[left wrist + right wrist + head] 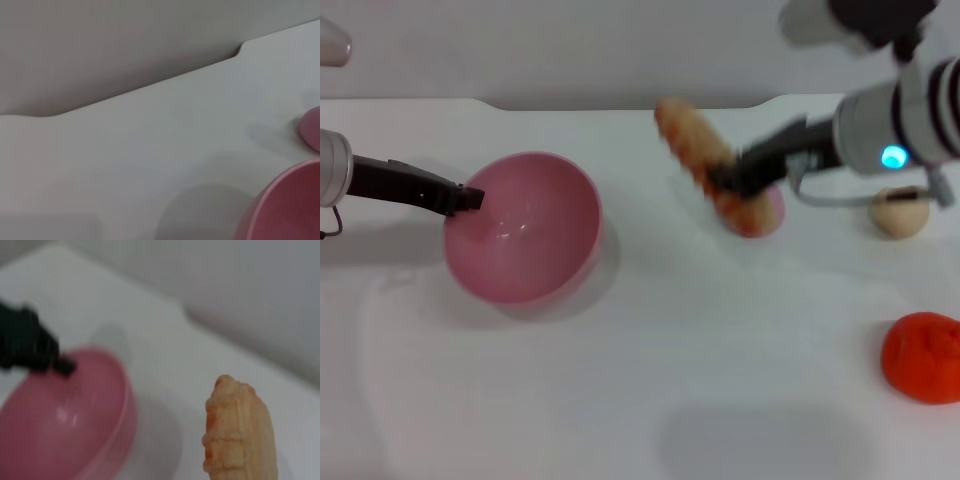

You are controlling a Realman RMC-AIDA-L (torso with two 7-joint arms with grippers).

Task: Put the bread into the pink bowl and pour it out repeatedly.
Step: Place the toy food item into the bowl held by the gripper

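Bread held in the air by the right gripper; left gripper at the rim of the pink bowl.

The right gripper (725, 182) is clamped across the middle of the bread (705, 160), which hangs tilted above the white table (650, 370), to the right of the pink bowl (525, 228) and well apart from it; a small pink ball (775, 205) lies just behind the loaf's lower end; the left gripper (470, 198) sits on the bowl's left rim, its fingers closed on the edge as far as the head view shows; the bowl stands upright, empty; a beige lump (900, 210) and a red-orange lump (922, 357) lie far right.
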